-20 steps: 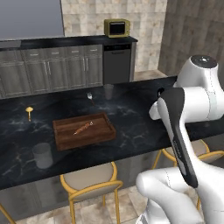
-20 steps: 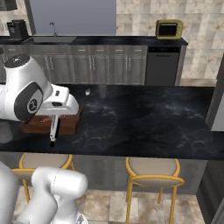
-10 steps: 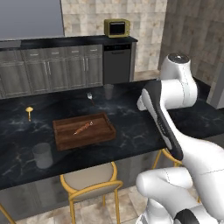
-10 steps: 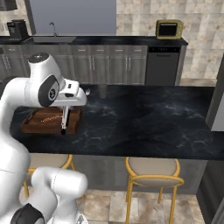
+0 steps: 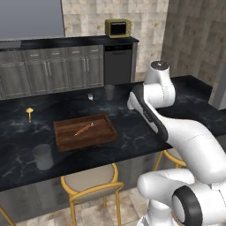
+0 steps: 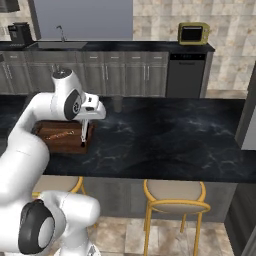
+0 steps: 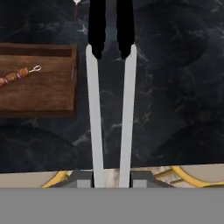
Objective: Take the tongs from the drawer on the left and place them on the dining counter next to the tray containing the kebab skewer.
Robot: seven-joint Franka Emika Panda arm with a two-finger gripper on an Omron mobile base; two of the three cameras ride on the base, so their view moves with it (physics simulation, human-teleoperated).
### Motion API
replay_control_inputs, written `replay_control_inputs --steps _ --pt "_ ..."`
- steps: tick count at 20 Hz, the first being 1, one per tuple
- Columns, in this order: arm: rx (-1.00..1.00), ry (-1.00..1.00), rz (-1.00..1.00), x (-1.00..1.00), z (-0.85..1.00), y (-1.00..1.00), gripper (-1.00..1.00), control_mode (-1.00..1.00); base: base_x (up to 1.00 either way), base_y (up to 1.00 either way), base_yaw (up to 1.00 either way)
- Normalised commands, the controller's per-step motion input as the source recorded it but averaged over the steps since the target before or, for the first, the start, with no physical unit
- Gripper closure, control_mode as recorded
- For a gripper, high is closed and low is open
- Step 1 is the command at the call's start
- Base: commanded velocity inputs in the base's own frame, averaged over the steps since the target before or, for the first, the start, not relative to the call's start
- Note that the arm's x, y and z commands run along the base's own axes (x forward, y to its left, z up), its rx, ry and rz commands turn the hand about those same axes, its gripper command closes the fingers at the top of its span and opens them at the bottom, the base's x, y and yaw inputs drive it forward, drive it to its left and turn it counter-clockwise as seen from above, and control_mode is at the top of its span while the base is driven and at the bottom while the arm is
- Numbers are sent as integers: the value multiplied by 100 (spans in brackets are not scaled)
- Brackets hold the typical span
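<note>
Hand (image 6: 85, 131) pinching the tongs (image 7: 110, 87), which hang from it tip-down above the dining worktop (image 6: 165, 135), just beside the near right corner of the tray (image 5: 70, 137). Hand view: two pale arms with black ends run out over black, white-veined marble, tray edge to their left. Kebab skewer (image 5: 83, 129) lies inside the tray. On the same slab: two clear glasses (image 5: 43, 156), one near the front edge, one at the far side (image 5: 109, 92); a small yellow object (image 5: 29, 111) to the left. Yellow-framed stools (image 6: 173, 191) under the overhang. Behind: grey cabinet fronts (image 6: 125, 75), dark dishwasher (image 5: 118, 65), yellow microwave (image 6: 193, 33), tiled wall.
</note>
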Motion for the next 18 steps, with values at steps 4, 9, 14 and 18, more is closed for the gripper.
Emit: replay_control_inputs --steps 4,9,14,18 --pt "0 0 0 65 -43 15 100 -100 0 0 0" --pt "0 0 0 39 -38 15 100 -100 0 0 0" --pt "0 2 0 14 -30 7 100 -100 0 0 0" --pt "0 2 0 21 -24 0 100 -100 0 0 0"
